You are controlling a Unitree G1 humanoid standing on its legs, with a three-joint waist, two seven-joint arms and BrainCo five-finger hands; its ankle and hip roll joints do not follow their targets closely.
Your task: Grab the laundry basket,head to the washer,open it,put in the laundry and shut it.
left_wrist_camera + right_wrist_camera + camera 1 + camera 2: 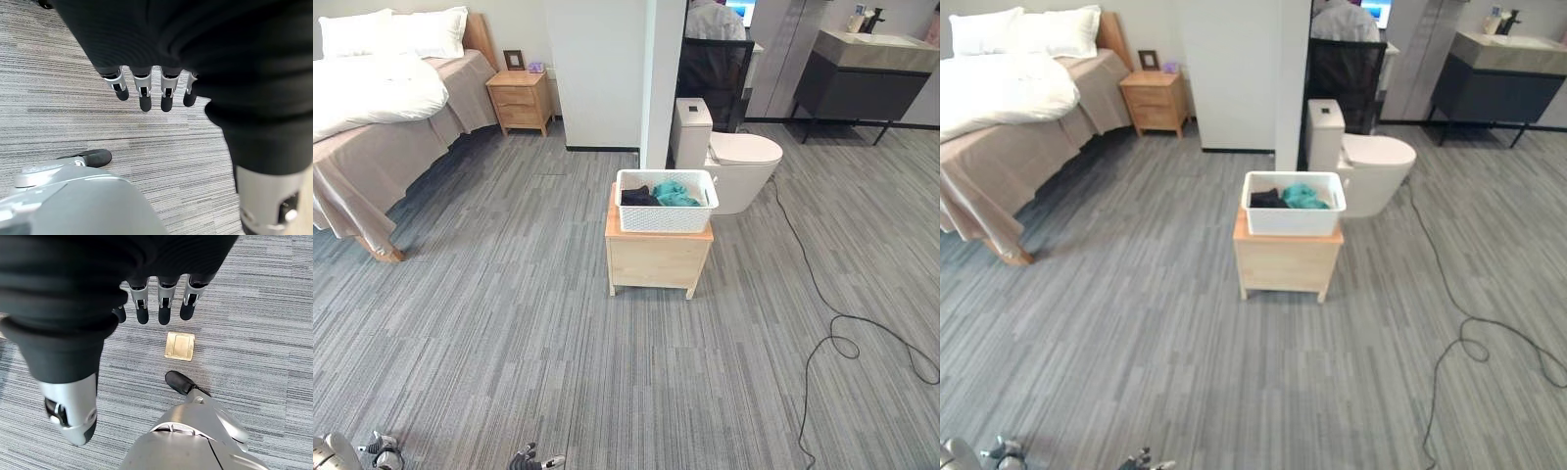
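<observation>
Left eye view: white perforated laundry basket (pixel 666 201), dark and teal clothes | both hands apparently relaxed, empty

Even, diffuse indoor light, bright throughout; no single source visible. Carpet floor (pixel 509 343) evenly lit, no hard-edged shadows. White duvet (pixel 372 93) is the brightest area, its folds nearly washed out. Soft, narrow shadow on the floor under the wooden stand (pixel 656 259); a darker band along the bed's (pixel 382 171) near side. Toilet (pixel 744 162) shows a mild sheen, no harsh glare. Wrist views: the ribbed covers of the left hand (pixel 146 93) and right hand (pixel 161 308) read near-black (little surface detail). Brass floor plate (pixel 179 345) reflects a pale glint.
</observation>
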